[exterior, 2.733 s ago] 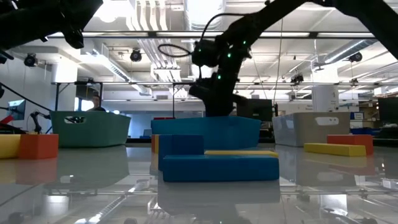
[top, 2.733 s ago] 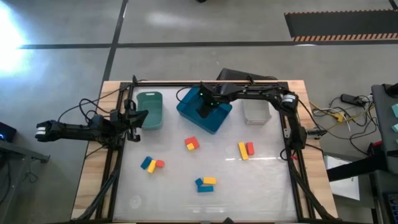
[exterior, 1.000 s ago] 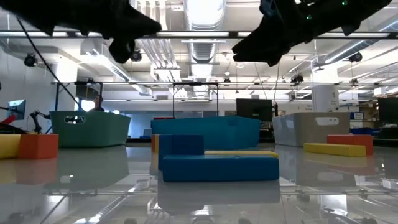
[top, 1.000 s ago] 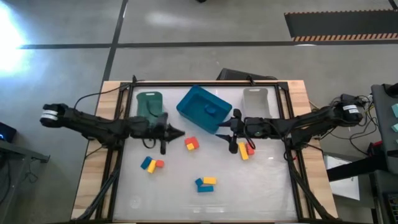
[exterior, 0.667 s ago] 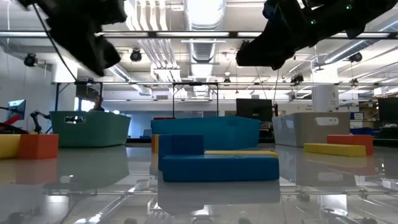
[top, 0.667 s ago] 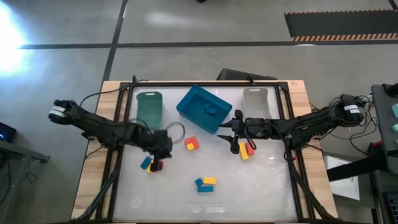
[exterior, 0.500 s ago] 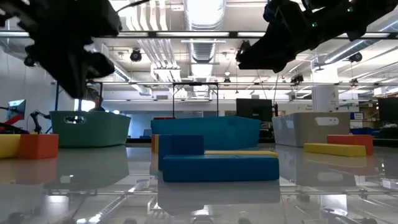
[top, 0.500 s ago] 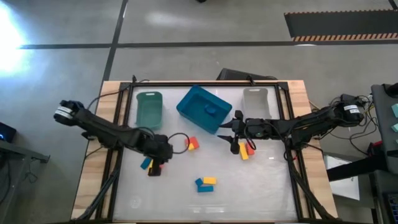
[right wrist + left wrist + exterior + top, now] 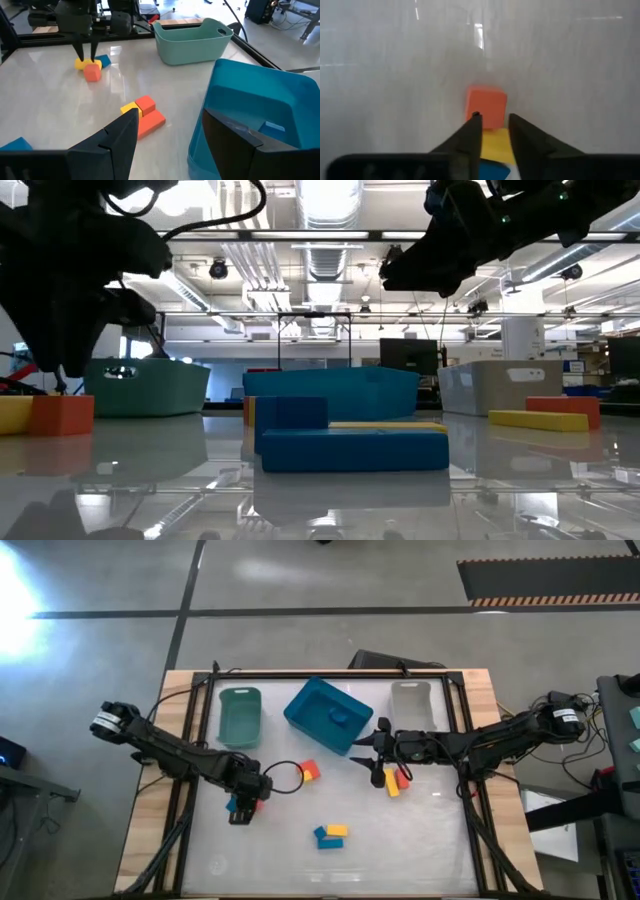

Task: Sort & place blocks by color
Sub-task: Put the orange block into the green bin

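My left gripper point(image 9: 241, 810) points down over a cluster of a red block point(image 9: 486, 106), a yellow block point(image 9: 495, 141) and a blue block point(image 9: 492, 171) at the table's left. Its fingers stand slightly apart above the yellow block, as the right wrist view also shows point(image 9: 85, 56). My right gripper point(image 9: 375, 768) hovers open and nearly level beside a yellow bar and a red bar point(image 9: 395, 781). Two red blocks and a yellow one lie mid-table. Two blue blocks and a yellow one lie nearer the front. My left gripper's fingertips point(image 9: 476, 118) come from above toward the yellow block's top point(image 9: 495, 135), next to the red block. I cannot tell whether they touch it. All three blocks lie on the table.
Along the far edge stand a green bin point(image 9: 240, 715), a blue bin point(image 9: 318, 710) turned askew with a blue block point(image 9: 272, 128) inside, and a grey bin point(image 9: 412, 705). A black cable loops point(image 9: 285, 776) near the left gripper.
My left gripper has swung toward the table's near edge and come down. It has tipped from nearly level to pointing down over the red, yellow and blue cluster. The blocks have stayed in place.
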`<move>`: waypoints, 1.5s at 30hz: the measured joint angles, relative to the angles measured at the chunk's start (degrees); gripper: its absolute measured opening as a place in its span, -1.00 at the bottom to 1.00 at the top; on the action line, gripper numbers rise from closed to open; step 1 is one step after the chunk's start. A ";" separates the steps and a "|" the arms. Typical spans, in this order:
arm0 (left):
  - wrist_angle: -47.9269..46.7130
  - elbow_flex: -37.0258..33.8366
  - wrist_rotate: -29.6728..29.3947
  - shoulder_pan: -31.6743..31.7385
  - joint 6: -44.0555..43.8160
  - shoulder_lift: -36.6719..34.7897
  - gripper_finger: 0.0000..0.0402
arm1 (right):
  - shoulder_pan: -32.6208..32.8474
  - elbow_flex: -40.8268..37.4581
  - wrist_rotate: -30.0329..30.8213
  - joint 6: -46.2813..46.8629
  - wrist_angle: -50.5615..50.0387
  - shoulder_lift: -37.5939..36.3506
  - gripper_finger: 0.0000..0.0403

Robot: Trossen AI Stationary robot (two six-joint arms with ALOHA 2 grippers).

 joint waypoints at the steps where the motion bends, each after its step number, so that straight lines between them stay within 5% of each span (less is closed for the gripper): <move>1: -0.08 -0.11 0.00 -0.03 0.07 0.01 -0.43 | 0.00 0.00 0.01 0.03 0.00 0.00 0.04; 9: 0.63 -1.02 -1.57 -0.11 0.55 2.02 0.19 | 0.00 0.00 0.02 0.66 -0.04 0.02 0.04; 17: 5.29 -1.25 -1.79 -0.13 2.90 5.12 0.33 | 0.00 0.00 0.02 0.79 -0.26 0.02 0.04; 28: 6.08 -1.24 -1.77 -0.20 5.09 9.10 0.28 | 0.00 -0.02 0.02 0.82 -0.52 0.04 0.04; 40: 5.93 -1.08 -1.99 -0.20 5.18 8.68 -0.39 | 0.00 -0.02 0.04 0.81 -0.52 0.04 0.04; 45: 2.44 3.88 -1.97 0.20 7.49 8.00 -0.41 | 0.00 -0.02 0.02 0.81 -0.57 0.04 0.04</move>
